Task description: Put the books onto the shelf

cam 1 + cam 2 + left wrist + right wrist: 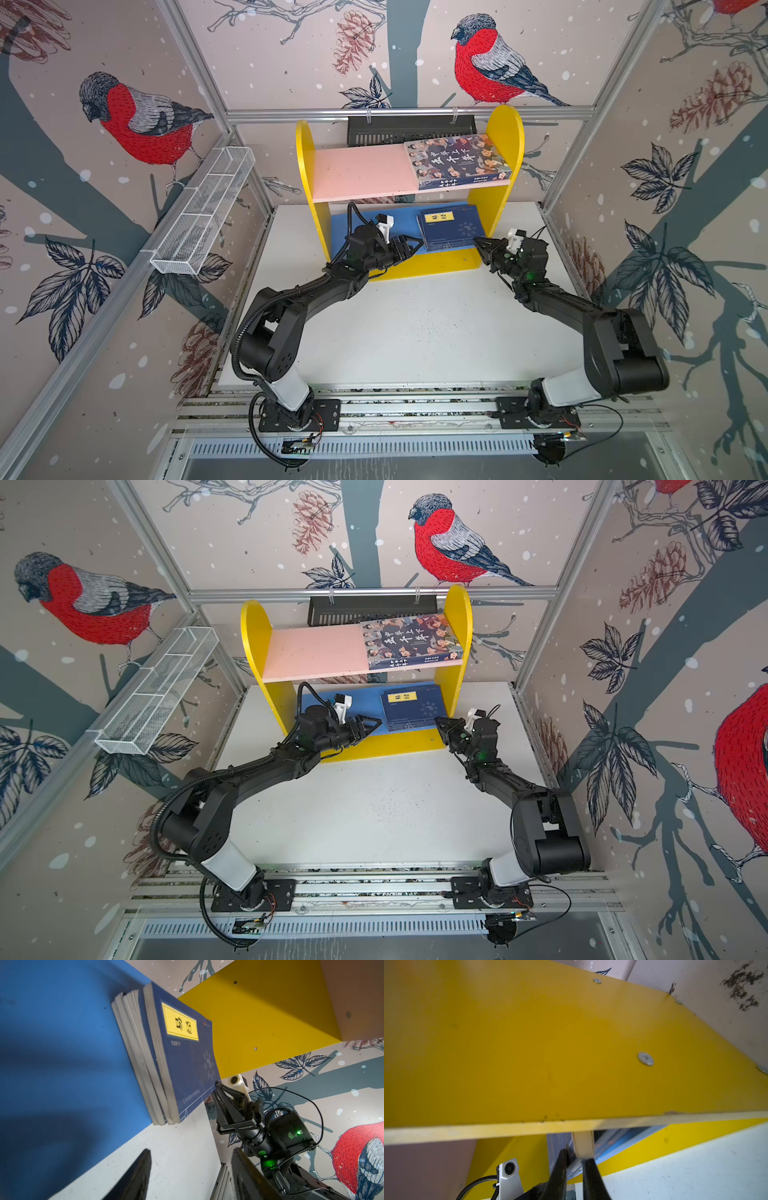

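Note:
The shelf point(361, 172) stands at the back, with yellow sides, a pink upper board and a blue lower board point(62, 1043). A colourful book point(455, 160) lies flat at the right end of the upper board. A stack of navy books point(451, 230) with a yellow label lies on the lower board, against the right panel point(550, 1053). My right gripper point(477, 241) is shut on the front right corner of the top navy book point(187, 1059); the wrist view shows its edge between the jaws point(576, 1156). My left gripper point(417, 244) stands open and empty point(191, 1150) at the stack's front left.
A white wire basket point(203, 212) hangs on the left wall. A black slotted tray point(411, 129) hangs behind the shelf. The white tabletop point(415, 332) stretches from the shelf to the arm bases, and metal frame rails run along its sides.

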Robot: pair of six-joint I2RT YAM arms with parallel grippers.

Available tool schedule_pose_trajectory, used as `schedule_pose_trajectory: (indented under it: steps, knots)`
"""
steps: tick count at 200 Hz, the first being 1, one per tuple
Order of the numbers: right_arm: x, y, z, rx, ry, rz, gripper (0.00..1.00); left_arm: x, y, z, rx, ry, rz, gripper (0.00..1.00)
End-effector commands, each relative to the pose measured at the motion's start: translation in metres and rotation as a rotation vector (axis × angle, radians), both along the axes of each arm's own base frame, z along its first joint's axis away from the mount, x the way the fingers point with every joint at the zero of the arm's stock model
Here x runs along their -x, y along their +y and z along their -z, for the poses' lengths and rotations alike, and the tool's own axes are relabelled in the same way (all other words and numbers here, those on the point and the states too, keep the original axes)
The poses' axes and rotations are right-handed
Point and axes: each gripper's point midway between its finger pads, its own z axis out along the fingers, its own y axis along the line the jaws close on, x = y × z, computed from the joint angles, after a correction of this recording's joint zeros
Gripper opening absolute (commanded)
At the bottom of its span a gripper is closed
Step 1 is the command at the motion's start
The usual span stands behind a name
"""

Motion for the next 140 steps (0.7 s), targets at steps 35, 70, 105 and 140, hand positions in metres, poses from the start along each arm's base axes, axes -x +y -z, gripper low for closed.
schedule_pose_trajectory:
  steps: [35, 70, 105, 140]
  knots:
    - [-0.003, -0.003, 0.001, 0.036, 0.002, -0.021, 0.2, -0.005, -0.006, -0.009, 0.032, -0.03, 0.015, 0.62]
    - [-0.002, -0.001, 0.0, 0.023, -0.001, -0.03, 0.35, -0.008, -0.007, -0.006, 0.026, -0.031, 0.012, 0.62]
    - [0.009, 0.004, -0.006, 0.016, -0.009, -0.035, 0.38, -0.015, -0.008, -0.007, 0.019, -0.053, 0.006, 0.6]
    - [0.034, 0.018, -0.011, 0.023, -0.033, -0.045, 0.27, -0.022, -0.011, -0.009, 0.021, -0.069, 0.0, 0.58]
